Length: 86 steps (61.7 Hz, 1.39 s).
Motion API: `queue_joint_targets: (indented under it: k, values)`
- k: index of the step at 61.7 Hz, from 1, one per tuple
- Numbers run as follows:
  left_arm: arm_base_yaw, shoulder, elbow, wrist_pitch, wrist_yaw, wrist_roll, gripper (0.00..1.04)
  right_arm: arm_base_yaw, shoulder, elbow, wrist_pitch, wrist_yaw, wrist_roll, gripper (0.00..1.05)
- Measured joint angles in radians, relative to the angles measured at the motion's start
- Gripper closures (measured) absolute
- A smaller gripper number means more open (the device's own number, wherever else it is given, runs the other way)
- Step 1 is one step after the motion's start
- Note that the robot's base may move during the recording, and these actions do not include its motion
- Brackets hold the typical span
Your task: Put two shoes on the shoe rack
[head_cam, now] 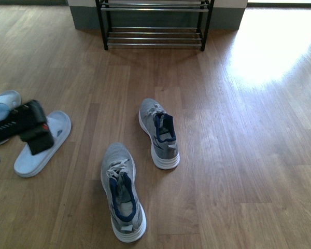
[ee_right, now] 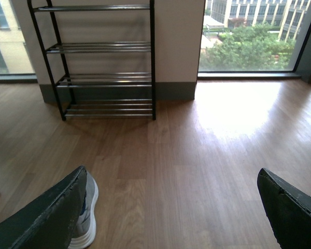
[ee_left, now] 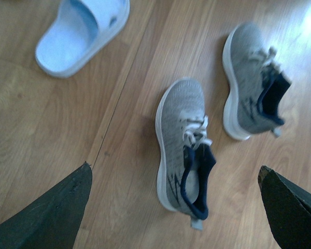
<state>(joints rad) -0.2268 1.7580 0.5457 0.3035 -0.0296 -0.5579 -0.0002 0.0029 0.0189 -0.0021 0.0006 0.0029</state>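
Two grey knit shoes lie on the wood floor, toes toward the rack. The nearer shoe [head_cam: 122, 194] is at the front centre and the farther shoe [head_cam: 159, 132] lies just beyond it to the right. The shoe rack [head_cam: 154, 36] stands against the back wall with bare chrome rods [ee_right: 101, 78]. My left gripper [ee_left: 174, 167] hovers open above the nearer shoe [ee_left: 181, 140], not touching it, with the farther shoe [ee_left: 251, 78] beyond. My left arm [head_cam: 23, 124] shows at the left. My right gripper [ee_right: 171, 170] is open over bare floor; a shoe's white-soled end [ee_right: 88, 218] peeks out beside one finger.
A light blue slipper [head_cam: 44, 142] lies left of the shoes, under my left arm, and shows in the left wrist view as the slipper [ee_left: 83, 31]. A second slipper [head_cam: 2, 104] lies at the left edge. Sun glare brightens the floor [head_cam: 264, 52] at the right, below a big window [ee_right: 249, 36].
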Motion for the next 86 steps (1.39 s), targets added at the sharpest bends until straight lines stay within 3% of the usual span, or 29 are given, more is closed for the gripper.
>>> queue_joint_targets:
  k: [11,31,62,86]
  values:
    - [-0.016,0.412,0.248,-0.072,0.081,0.035,0.09,0.0,0.0,0.0,0.0,0.0,0.0,0.09]
    - [-0.092,0.682,0.51,-0.156,0.165,0.043,0.09,0.0,0.0,0.0,0.0,0.0,0.0,0.09]
    - [-0.114,0.856,0.646,-0.295,0.104,0.007,0.09,0.0,0.0,0.0,0.0,0.0,0.0,0.09]
    - [-0.114,0.974,0.765,-0.274,0.118,0.06,0.09,0.0,0.0,0.0,0.0,0.0,0.0,0.09]
